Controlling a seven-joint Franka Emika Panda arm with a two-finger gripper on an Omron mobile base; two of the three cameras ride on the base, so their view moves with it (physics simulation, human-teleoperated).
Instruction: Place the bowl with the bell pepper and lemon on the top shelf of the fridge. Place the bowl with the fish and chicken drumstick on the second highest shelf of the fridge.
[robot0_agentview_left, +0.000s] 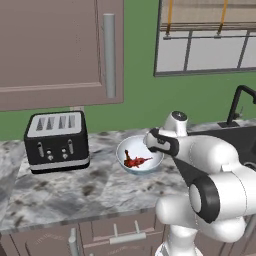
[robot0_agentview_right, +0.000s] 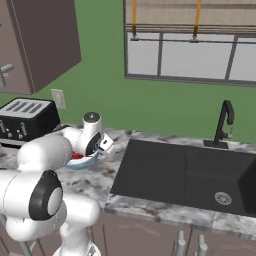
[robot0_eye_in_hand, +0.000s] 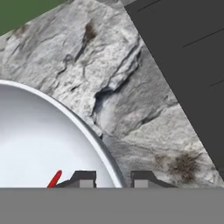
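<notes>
A pale blue-white bowl (robot0_agentview_left: 131, 145) stands on the marble counter (robot0_agentview_left: 75, 190) between the toaster and the sink. In it lies the red-orange fish (robot0_agentview_left: 136, 161), with a small dark piece that may be the chicken drumstick (robot0_agentview_left: 127, 154) at its left end. My gripper (robot0_eye_in_hand: 113, 179) is open and straddles the bowl's right rim: one fingertip (robot0_eye_in_hand: 85, 178) is inside the bowl (robot0_eye_in_hand: 39, 144), the other is outside over the counter. The fish's red tip (robot0_eye_in_hand: 54, 178) shows beside the inner finger. The bowl with the bell pepper and lemon and the fridge shelves are out of view.
A black toaster (robot0_agentview_left: 57, 141) sits left of the bowl under a brown wall cabinet (robot0_agentview_left: 60, 45). The dark sink (robot0_agentview_right: 185, 175) with its black faucet (robot0_agentview_right: 225, 122) lies right of the bowl. Bare marble lies in front of the bowl.
</notes>
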